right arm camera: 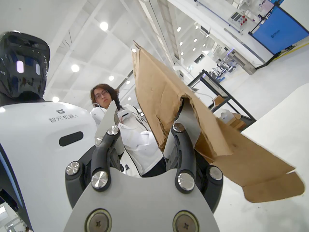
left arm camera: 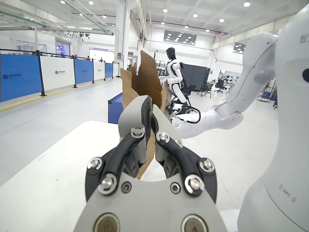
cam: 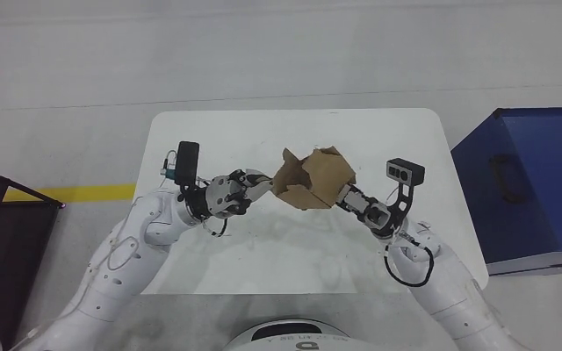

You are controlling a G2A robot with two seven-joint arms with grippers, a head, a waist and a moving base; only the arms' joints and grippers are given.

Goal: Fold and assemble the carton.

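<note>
Left tool [left arm camera: 149,112] is pinched tight on a thin brown flap of the carton [left arm camera: 144,78] — its black pads [left arm camera: 145,111] press the card from both sides. Seen from the top, the left tool [cam: 262,184] sits at the edge of the carton [cam: 312,180] on the robot's left side.

Right tool [right arm camera: 148,102] stands wide. One finger [right arm camera: 187,119] is tucked in under a ripped bit of the carton [right arm camera: 164,92]. The other finger [right arm camera: 107,121] is out in the air, not touching the card. So I think this tool props the carton up more than it grips it. Seen from the top, the right tool [cam: 345,195] touches the carton's other side.

The carton hangs between the two tools, over the middle of the white worktop [cam: 263,254]. It looks lifted off the worktop, but I cannot tell that for sure.

How far along is the job? About partway, I think. The carton is not flat — it is puffed open, with a hollow inside. But it is not a neat box yet. Flaps stick out in different ways, one wall is creased, and there is a small rip. What is left, I think: make the walls square, fold the loose flaps in, and close one end so the carton can stand by itself
</note>
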